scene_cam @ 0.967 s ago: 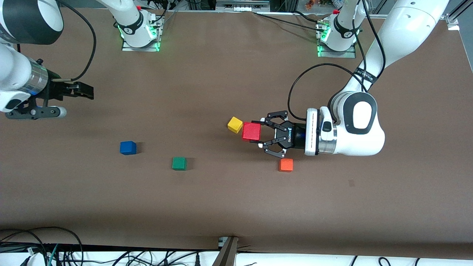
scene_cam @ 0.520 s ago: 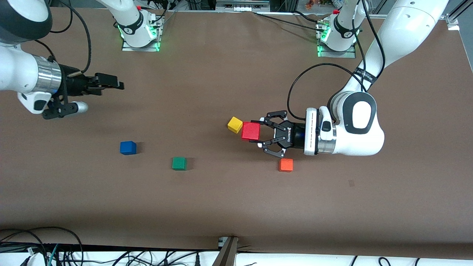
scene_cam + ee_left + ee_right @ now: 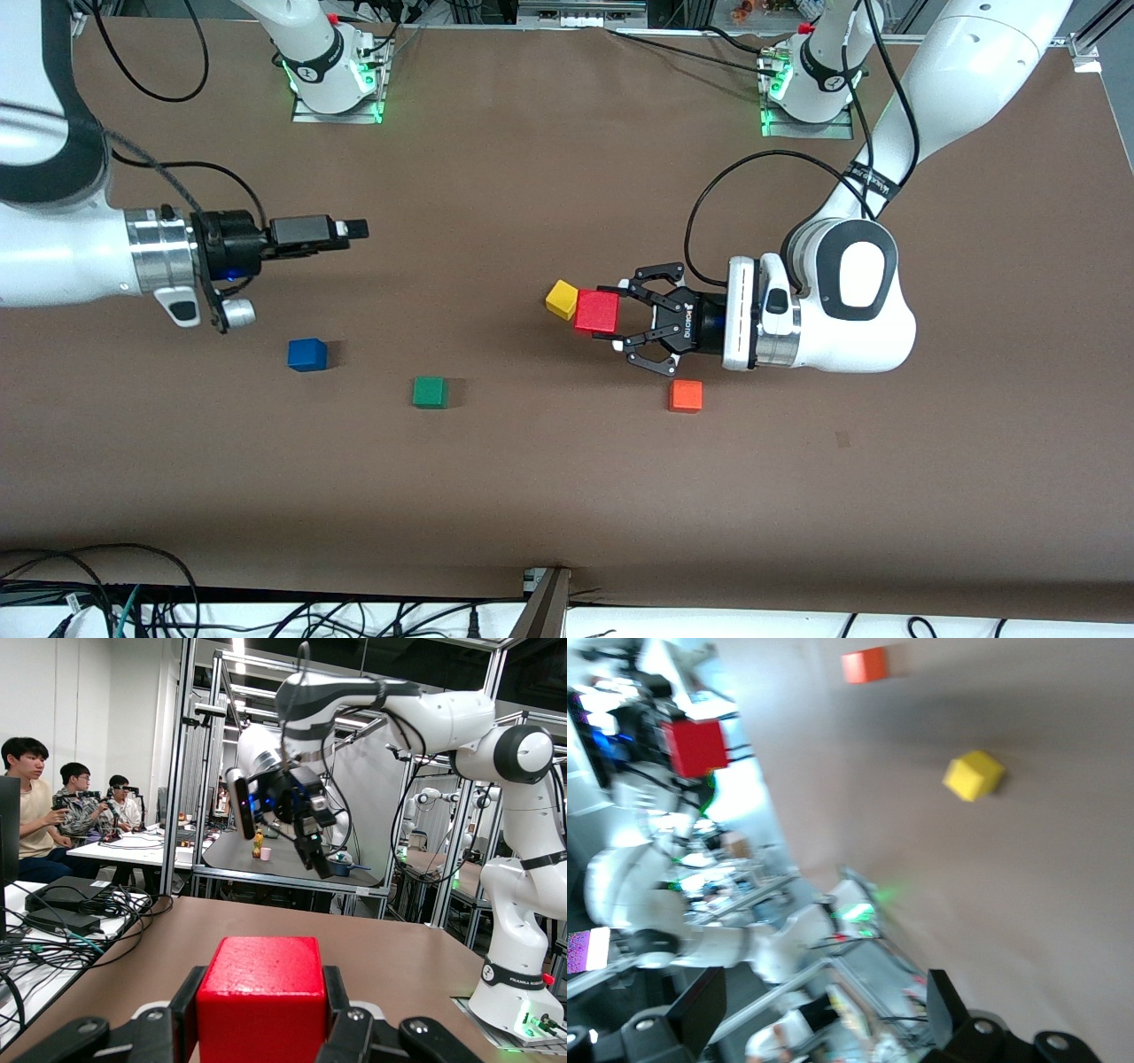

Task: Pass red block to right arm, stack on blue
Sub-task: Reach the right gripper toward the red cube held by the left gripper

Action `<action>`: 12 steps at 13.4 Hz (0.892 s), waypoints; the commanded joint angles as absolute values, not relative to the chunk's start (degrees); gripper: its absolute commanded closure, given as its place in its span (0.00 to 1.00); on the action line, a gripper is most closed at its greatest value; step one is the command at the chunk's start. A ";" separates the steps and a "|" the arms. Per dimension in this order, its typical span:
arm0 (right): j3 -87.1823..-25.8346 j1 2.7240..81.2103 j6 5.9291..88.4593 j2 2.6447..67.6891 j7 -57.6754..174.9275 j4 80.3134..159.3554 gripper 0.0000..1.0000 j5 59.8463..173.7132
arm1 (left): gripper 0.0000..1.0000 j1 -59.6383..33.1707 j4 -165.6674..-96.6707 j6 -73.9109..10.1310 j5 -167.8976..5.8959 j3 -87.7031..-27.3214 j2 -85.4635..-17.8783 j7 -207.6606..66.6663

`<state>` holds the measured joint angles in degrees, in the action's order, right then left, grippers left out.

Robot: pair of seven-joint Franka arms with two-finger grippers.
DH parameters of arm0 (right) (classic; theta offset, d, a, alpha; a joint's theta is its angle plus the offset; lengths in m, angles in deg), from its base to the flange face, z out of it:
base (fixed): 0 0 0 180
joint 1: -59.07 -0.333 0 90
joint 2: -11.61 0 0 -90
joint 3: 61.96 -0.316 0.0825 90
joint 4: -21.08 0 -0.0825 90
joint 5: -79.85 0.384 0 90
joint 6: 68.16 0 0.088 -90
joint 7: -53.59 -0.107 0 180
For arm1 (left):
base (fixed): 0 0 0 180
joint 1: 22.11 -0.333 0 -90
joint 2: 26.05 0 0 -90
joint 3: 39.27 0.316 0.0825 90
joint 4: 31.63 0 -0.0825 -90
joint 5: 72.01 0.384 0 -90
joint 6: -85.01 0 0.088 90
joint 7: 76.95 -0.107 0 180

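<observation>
My left gripper (image 3: 613,315) is shut on the red block (image 3: 597,312) and holds it level in the air by the table's middle, beside the yellow cube. In the left wrist view the red block (image 3: 261,997) sits squarely between the fingers (image 3: 188,997). My right gripper (image 3: 352,229) is open and empty, held level in the air toward the right arm's end, pointing at the left gripper. It shows in the left wrist view (image 3: 306,828). In the right wrist view its fingers (image 3: 700,1001) stand wide apart and the red block (image 3: 695,746) shows far off. The blue cube (image 3: 306,354) lies on the table.
A green cube (image 3: 430,392) lies beside the blue one, nearer the middle. A yellow cube (image 3: 563,299) lies tilted next to the held red block. An orange cube (image 3: 685,395) lies under the left gripper's body, nearer the camera. The arms' bases (image 3: 332,84) stand along the back edge.
My right arm has swung in from the table's end toward the middle, its gripper turning to point at the left gripper. My left gripper with the red block has shifted slightly toward it.
</observation>
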<state>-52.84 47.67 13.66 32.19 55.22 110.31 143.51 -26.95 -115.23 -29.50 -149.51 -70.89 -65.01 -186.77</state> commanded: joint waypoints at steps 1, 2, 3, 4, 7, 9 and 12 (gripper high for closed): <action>-53.34 46.77 16.37 35.51 55.79 109.41 0.00 152.06 | 1.00 -26.33 -113.90 -29.86 -151.55 -71.00 -66.56 -188.66; -53.34 45.37 18.65 36.57 55.79 109.41 0.00 155.57 | 1.00 -26.07 -113.90 -29.86 -152.16 -71.00 -66.57 -188.66; -53.34 43.44 21.89 37.36 55.70 109.41 0.00 159.17 | 1.00 -25.98 -113.90 -29.86 -152.51 -71.00 -66.57 -188.66; -53.34 41.59 25.75 37.98 54.83 109.41 0.00 162.08 | 1.00 -25.98 -113.90 -29.78 -153.39 -71.00 -66.57 -188.66; -53.34 35.79 35.87 39.38 54.21 109.32 0.00 168.33 | 1.00 -24.75 -113.90 -30.30 -153.83 -70.92 -66.83 -189.18; -53.34 32.71 41.24 39.65 53.86 109.14 0.00 169.58 | 1.00 -23.18 -113.90 -33.37 -156.45 -70.92 -66.92 -191.02; -53.34 30.77 44.50 40.00 53.77 109.14 0.00 171.86 | 1.00 -22.11 -113.99 -34.87 -158.14 -70.92 -67.01 -192.17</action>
